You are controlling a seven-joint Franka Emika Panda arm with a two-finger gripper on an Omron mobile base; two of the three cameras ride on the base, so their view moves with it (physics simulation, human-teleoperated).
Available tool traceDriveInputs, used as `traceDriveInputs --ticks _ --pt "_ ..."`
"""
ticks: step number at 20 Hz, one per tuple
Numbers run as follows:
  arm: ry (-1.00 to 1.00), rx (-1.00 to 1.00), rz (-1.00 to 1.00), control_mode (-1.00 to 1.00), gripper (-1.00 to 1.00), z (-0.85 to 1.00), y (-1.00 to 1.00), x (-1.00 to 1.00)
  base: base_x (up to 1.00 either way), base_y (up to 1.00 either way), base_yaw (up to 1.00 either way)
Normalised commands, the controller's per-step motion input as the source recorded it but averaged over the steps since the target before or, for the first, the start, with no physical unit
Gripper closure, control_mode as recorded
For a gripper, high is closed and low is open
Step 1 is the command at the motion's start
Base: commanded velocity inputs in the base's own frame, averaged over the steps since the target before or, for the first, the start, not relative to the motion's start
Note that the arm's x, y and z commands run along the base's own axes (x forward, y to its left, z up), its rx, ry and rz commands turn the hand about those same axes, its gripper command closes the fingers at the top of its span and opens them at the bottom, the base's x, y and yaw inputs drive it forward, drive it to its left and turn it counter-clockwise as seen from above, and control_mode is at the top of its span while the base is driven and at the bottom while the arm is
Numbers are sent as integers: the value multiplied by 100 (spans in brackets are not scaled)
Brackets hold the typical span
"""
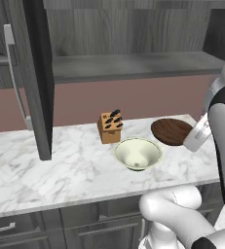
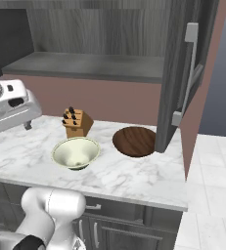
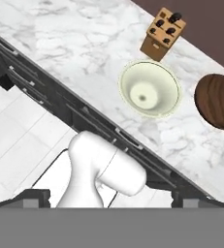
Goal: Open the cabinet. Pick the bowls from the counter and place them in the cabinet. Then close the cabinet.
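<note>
while both panelled doors of the dark grey-brown wood-grain wall cabinet (image 1: 36,73) stand swung open, the two bowls sit on the white marble table (image 1: 46,170). the deep cream-white ceramic bowl (image 1: 138,153) lies just in front of the small tan knife block (image 1: 110,127); the shallow dark brown wooden bowl (image 2: 134,141) rests beside the cream one, apart from it. the jaws hang high above the table's front edge; i cannot tell their spread, nothing visibly held.

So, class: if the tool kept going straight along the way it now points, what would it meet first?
Probably the front edge of the counter: it sits near the middle of the hand view, though depth there is hard to judge.
</note>
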Motion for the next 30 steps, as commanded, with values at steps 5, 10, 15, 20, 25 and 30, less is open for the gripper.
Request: traceDriveInputs --ticks 5,10,15,20,25,30 --pt "3 -17 0 -100 -100 -65 11 7 0 0 0" --pt "0 -23 0 -100 -100 -71 11 1 0 0 0" --pt "1 -11 0 -100 -100 -28 0 5 0 0 0" --pt "13 -2 0 -100 -100 -1 0 27 0 0 0" --pt "10 -2 0 -100 -100 -24 21 46 0 0 0" --pt "3 -2 0 -100 -100 -53 34 49 0 0 0"
